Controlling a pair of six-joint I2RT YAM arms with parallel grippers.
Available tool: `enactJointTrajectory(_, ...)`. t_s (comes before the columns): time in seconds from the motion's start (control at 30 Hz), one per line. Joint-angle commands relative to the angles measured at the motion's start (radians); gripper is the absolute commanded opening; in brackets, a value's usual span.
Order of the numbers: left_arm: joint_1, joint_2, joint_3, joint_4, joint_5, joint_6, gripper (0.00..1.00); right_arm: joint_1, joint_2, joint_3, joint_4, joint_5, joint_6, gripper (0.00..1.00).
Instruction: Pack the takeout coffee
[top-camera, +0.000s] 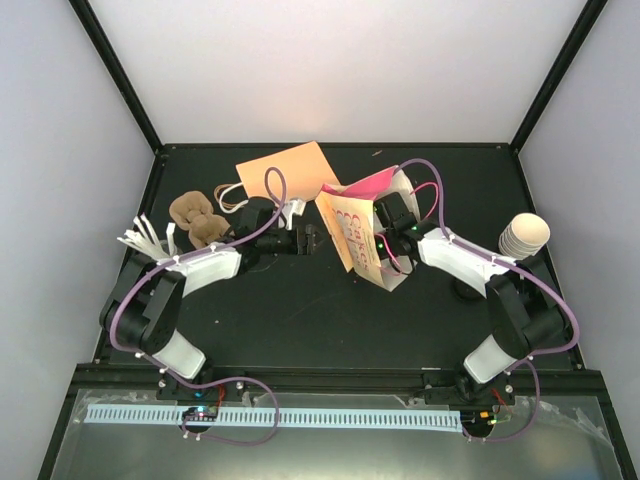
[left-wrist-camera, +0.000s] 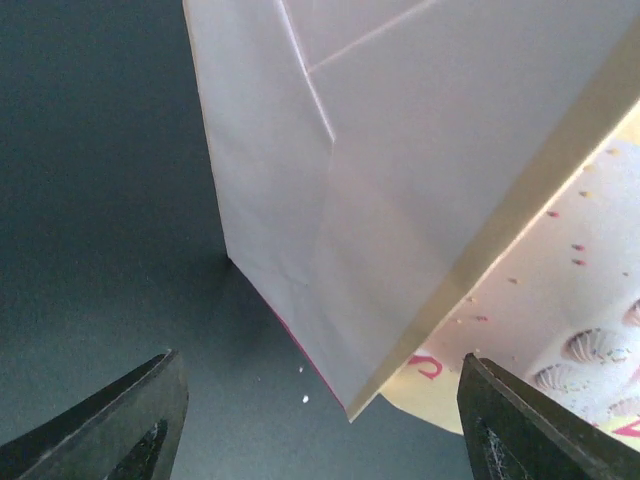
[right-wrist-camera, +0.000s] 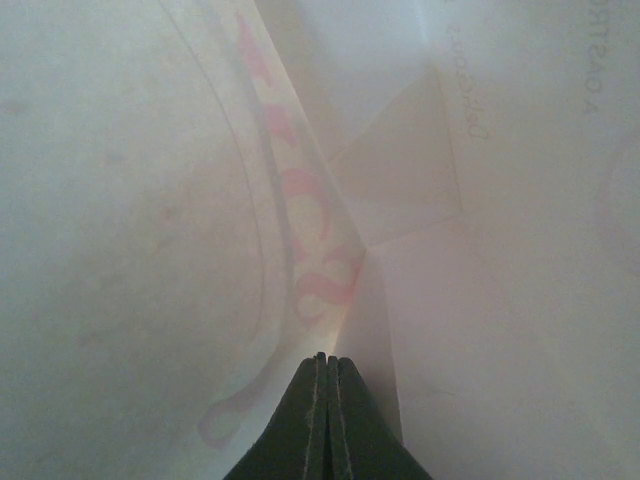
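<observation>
A stack of nested cream paper cups stands at the table's right edge, apart from both grippers. A cream paper bag (top-camera: 358, 238) with pink lettering stands tilted mid-table. My left gripper (top-camera: 318, 240) is open just left of the bag. In the left wrist view the bag's lower corner (left-wrist-camera: 340, 300) hangs between the spread fingers (left-wrist-camera: 150, 400) of that gripper (left-wrist-camera: 318, 358) without touching them. My right arm (top-camera: 440, 250) reaches into the bag's mouth. In the right wrist view the right gripper (right-wrist-camera: 328, 358) is shut inside the bag (right-wrist-camera: 150, 200), its tip near an inner fold, with nothing between its fingers.
A brown pulp carrier (top-camera: 197, 220) and a bundle of thin white sticks (top-camera: 145, 238) lie at the left. A flat orange paper bag (top-camera: 288, 170) with a handle lies at the back. Black frame posts edge the table.
</observation>
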Motion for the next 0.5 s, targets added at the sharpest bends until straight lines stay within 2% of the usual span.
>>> enactJointTrajectory(0.0,-0.007,0.039,0.067,0.079,0.014,-0.003,0.72,-0.014,0.010,0.026,-0.005,-0.003,-0.011,0.01)
enactJointTrajectory(0.13,-0.007,0.065,0.093,0.060,0.012,0.008,0.57,-0.027,0.010,0.026,0.001,-0.007,-0.007,0.01)
enactJointTrajectory(0.2,-0.005,0.069,0.103,0.038,0.001,0.021,0.53,-0.033,0.008,0.027,0.003,-0.008,-0.006,0.01)
enactJointTrajectory(0.3,-0.003,0.057,0.105,0.004,-0.026,0.031,0.54,-0.035,0.010,0.030,0.003,-0.009,-0.006,0.01)
enactJointTrajectory(0.47,-0.007,-0.022,0.069,-0.017,-0.040,0.032,0.62,-0.038,0.016,0.037,0.002,-0.011,-0.004,0.01)
